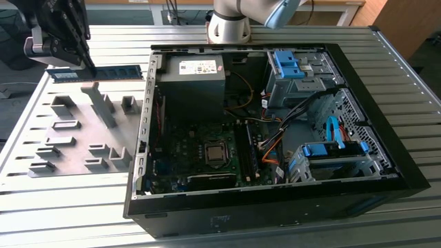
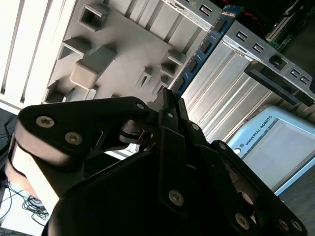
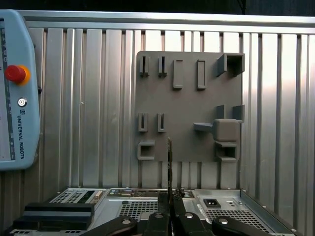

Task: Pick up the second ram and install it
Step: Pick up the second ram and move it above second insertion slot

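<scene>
My gripper [image 1: 88, 67] is pinched narrow on the second ram [image 1: 117, 72], gripping it off-centre, with the stick edge-on between my fingers [image 3: 162, 202]. The grey fixture plate [image 1: 69, 111] lies under my fingertips. The ram's longer end points at the open computer case [image 1: 276, 212] beside the plate.

Exterior view: fixture plate [image 1: 76, 129] on worktop [image 1: 69, 217], frame left; open computer case [image 1: 276, 206] just beside it, centre to right; power supply [image 1: 191, 77] in case's upper-left corner; second ram [image 1: 115, 72] between fingers [image 1: 84, 54], upper left, above plate's far edge
</scene>
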Robot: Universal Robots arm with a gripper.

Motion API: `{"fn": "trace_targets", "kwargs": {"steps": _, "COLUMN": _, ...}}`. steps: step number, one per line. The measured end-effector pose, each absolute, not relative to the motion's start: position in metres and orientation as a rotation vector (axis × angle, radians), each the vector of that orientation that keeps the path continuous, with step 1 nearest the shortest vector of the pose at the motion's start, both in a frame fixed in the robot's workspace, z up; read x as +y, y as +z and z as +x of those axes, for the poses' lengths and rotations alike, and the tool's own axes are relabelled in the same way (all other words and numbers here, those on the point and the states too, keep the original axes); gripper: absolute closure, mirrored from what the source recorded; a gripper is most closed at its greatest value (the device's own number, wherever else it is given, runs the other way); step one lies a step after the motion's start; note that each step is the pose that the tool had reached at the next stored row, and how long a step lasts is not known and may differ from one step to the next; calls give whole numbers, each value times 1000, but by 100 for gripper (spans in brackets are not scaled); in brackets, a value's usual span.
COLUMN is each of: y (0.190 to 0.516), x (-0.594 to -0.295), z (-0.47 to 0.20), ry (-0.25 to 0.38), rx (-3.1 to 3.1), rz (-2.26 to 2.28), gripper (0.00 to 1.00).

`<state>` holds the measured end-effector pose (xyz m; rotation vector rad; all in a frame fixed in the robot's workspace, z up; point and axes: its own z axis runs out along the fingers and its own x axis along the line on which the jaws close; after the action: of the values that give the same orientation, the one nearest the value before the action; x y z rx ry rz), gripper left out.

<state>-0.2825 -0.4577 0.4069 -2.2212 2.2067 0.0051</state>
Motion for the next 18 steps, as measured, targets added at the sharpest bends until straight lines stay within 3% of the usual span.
{"fn": "trace_targets", "kwargs": {"steps": 18, "y": 407, "x": -458, "z": -264, "ry": 5, "rx": 2207, "rz": -2221, "gripper": 86}}
